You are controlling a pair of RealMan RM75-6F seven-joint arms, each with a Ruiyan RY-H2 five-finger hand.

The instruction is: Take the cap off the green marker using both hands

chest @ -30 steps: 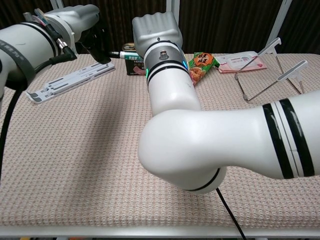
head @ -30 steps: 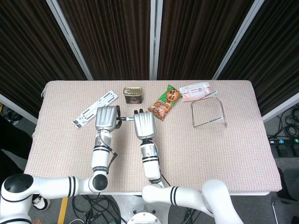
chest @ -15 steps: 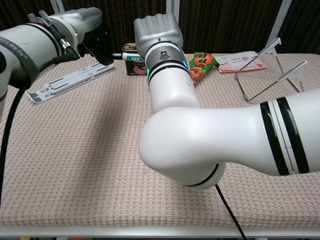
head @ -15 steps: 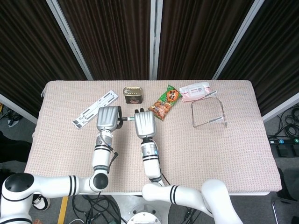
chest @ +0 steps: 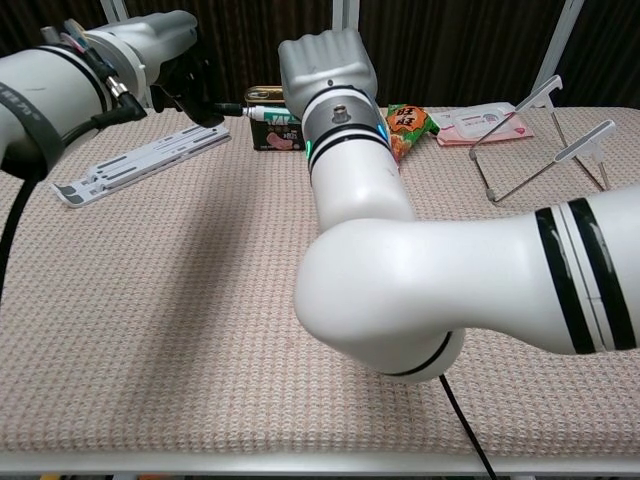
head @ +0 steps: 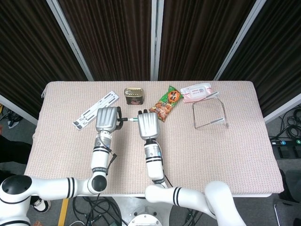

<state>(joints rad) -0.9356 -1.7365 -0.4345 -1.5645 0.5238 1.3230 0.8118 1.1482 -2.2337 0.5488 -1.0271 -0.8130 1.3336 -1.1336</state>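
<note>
The green marker (head: 128,119) hangs level above the table between my two hands. My left hand (head: 107,120) grips its left end and my right hand (head: 147,125) grips its right end. In the chest view the marker (chest: 264,112) shows a white barrel with green print running into the right hand (chest: 325,62). A thin dark piece leads from the barrel to the fingers of the left hand (chest: 188,72). Both ends are hidden inside the hands, so I cannot tell whether the cap is seated or off.
A small tin (head: 134,95) stands just behind the hands, with a snack packet (head: 166,103) to its right. A white perforated strip (head: 95,109) lies at the left. At the right are a wire stand (head: 210,113) and a pink-white wipes pack (head: 197,91).
My right hand has shifted a little to the right, taking the white barrel with it. More of the marker now shows between the hands. The left hand has stayed about where it was.
</note>
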